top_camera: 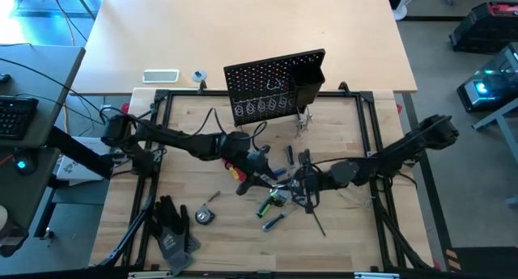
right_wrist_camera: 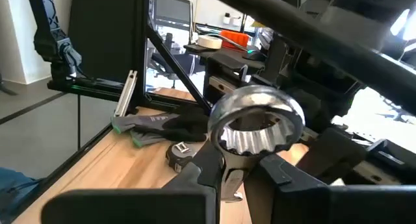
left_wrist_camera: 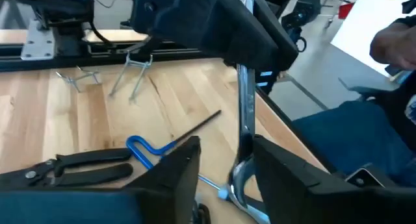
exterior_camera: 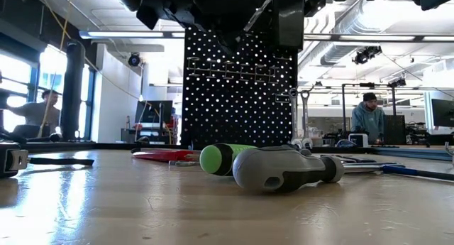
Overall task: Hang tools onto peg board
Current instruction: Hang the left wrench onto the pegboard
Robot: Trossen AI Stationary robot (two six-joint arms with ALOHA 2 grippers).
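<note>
Gripping: right gripper (right_wrist_camera: 237, 169) clamps a silver wrench (right_wrist_camera: 257, 126).
Left gripper (left_wrist_camera: 224, 175): fingers either side of wrench shaft; contact unclear.
Hidden: tools (top_camera: 275, 200) partly under arms.
Peg board (top_camera: 271, 86): beyond both grippers.
Surface: wooden table (top_camera: 340, 238).
Room: person (exterior_camera: 367, 116) behind.

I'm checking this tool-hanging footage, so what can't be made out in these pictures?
High view: the silver ring-ended wrench is too small, lost among the arms.
Low view: the arms are cut off by the top edge.
Left wrist view: the left gripper straddles the wrench; contact unclear.
</note>
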